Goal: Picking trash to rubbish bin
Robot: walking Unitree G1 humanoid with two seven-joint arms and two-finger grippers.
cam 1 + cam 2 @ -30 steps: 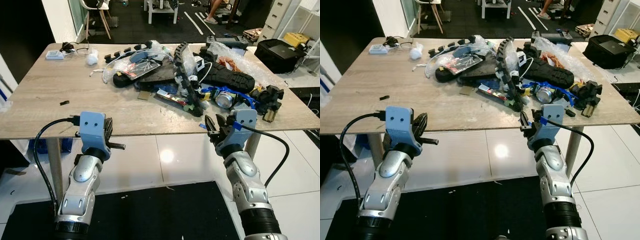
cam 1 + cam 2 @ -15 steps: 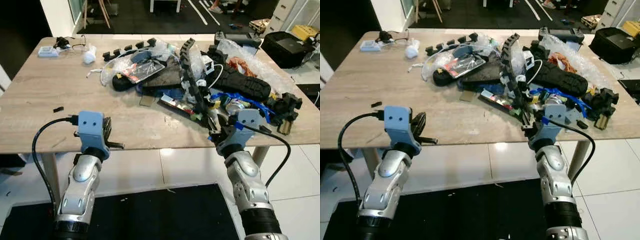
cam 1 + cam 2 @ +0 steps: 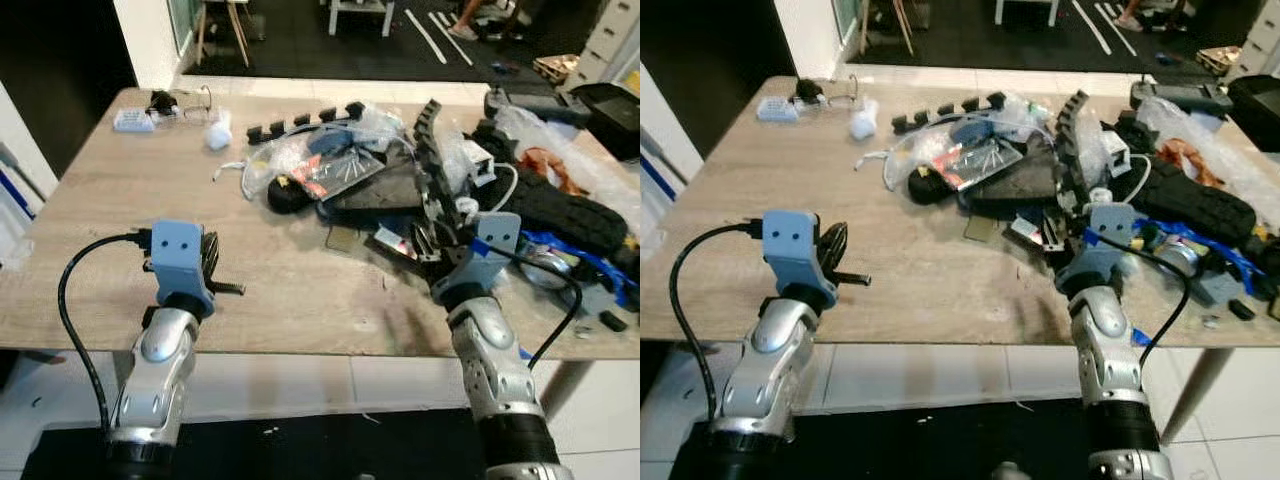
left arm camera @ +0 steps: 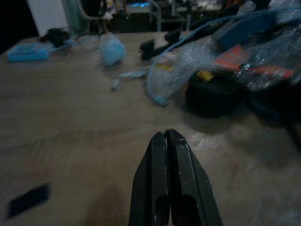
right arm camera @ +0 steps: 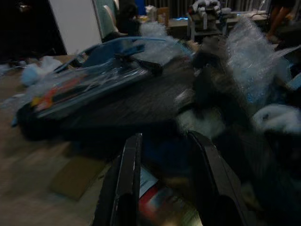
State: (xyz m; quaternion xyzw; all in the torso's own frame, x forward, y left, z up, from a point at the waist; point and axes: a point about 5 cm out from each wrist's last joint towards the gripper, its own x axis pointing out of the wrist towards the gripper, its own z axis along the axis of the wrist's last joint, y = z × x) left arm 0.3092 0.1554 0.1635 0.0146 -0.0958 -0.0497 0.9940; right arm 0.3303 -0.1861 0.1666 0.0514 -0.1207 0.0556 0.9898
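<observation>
**Approach to the trash pile: right tool open before the first pick**

The wooden bench (image 3: 120,230) carries a heap of trash (image 3: 400,180) spread from its middle toward the far right corner. The heap includes a clear plastic bag with a red-printed packet (image 3: 325,172), a black toothed cable chain (image 3: 432,150), a black shoe sole (image 3: 575,205), a crushed can (image 3: 548,268) tangled in blue strapping, and a small flat wrapper (image 3: 395,242) at the edge of the heap nearest the robot. A crumpled white wad (image 3: 217,132) and a pale blue box (image 3: 132,120) lie apart near the far left corner. No rubbish bin can be made out.

The right tool (image 3: 440,245) hovers over the near edge of the heap, just beside the flat wrapper. In the right wrist view its two fingers (image 5: 126,186) stand parted with nothing between them, and dark, blurred trash lies ahead. The left tool (image 3: 205,268) is held over bare wood toward the near left edge, well apart from the heap. In the left wrist view its fingers (image 4: 160,188) are pressed together and hold nothing.

The step in hand appears to be the reach for a first item; no piece is yet grasped. The next move likely calls for lowering the right tool onto one loose, thin piece at the near edge of the heap. It should close on that piece alone, since the neighbouring strapping and cable chain could drag along.
</observation>
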